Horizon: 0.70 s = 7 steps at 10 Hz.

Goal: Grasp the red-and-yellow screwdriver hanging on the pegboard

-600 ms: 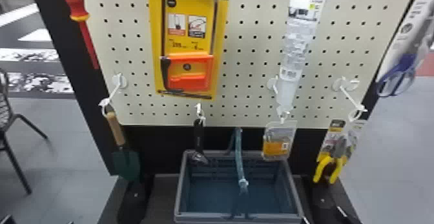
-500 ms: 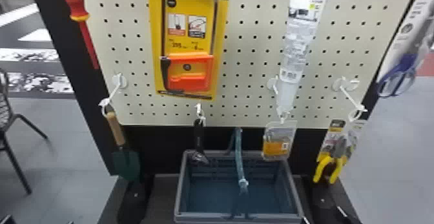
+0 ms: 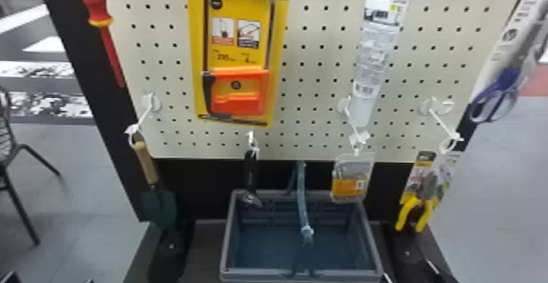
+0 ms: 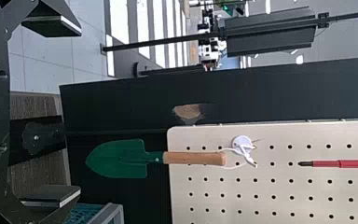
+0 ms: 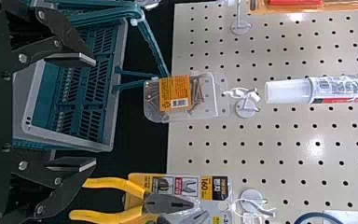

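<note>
Reading this as pre-grasp, with left gripper [image 4: 80, 112] low on the near side, fingers spread wide, holding nothing. Look for red-and-yellow screwdriver [image 3: 99, 13] high at left, hanging shaft down by the left edge of the pegboard [image 3: 310, 86]. Can't see its hook or the top of its handle.

Next: raise left gripper past trowel [image 3: 159, 208] and white hook [image 3: 142, 117], line up with handle, close around it, then ease off its hanger. Would keep fingers spread until level with the handle. Could snag hook or knock trowel on the way up. Expect a rounded grip, so centre before closing. Leave right gripper [image 5: 94, 111] idle, low at right, fingers apart and empty.

On the board, find hacksaw pack [image 3: 236, 54] left of centre, white tube [image 3: 373, 54] right of centre. Along the lower row, left to right: trowel, wrench [image 3: 250, 174], screw box [image 3: 350, 178], yellow-handled pliers [image 3: 426, 217]. Spot blue-handled scissors [image 3: 503, 86] higher, by the right edge. Below, on a dark shelf [image 3: 206, 245]: grey basket [image 3: 226, 237] with teal handle. Around it, grey floor [image 3: 77, 172] both sides, with chair [image 3: 8, 139] at left.
</note>
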Each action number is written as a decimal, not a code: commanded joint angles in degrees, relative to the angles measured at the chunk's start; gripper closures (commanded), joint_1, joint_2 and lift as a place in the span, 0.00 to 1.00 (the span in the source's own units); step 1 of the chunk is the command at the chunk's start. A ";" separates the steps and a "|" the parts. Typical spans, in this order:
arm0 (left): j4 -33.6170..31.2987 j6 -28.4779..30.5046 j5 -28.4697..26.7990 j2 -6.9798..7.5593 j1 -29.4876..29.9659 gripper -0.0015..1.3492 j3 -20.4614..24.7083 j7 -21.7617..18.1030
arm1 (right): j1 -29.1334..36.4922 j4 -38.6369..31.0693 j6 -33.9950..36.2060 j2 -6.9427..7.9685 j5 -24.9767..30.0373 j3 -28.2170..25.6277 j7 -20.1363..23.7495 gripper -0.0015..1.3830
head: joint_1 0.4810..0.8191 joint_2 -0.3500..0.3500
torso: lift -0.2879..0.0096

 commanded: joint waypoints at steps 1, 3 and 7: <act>-0.28 -0.03 0.35 -0.15 -0.24 0.08 -0.31 0.00 | 0.12 0.00 0.00 0.06 0.00 0.00 0.00 0.37 | 0.20 0.50 | 0.63; -0.84 1.29 2.73 -0.15 -1.34 0.08 -1.10 0.00 | 0.24 0.00 0.00 0.06 0.00 0.00 0.00 0.37 | 0.20 0.50 | 0.63; -6.19 6.21 4.31 2.02 -5.65 0.08 -0.66 -0.44 | 0.37 0.14 0.00 0.06 0.00 0.00 0.00 0.37 | 0.20 0.50 | 0.63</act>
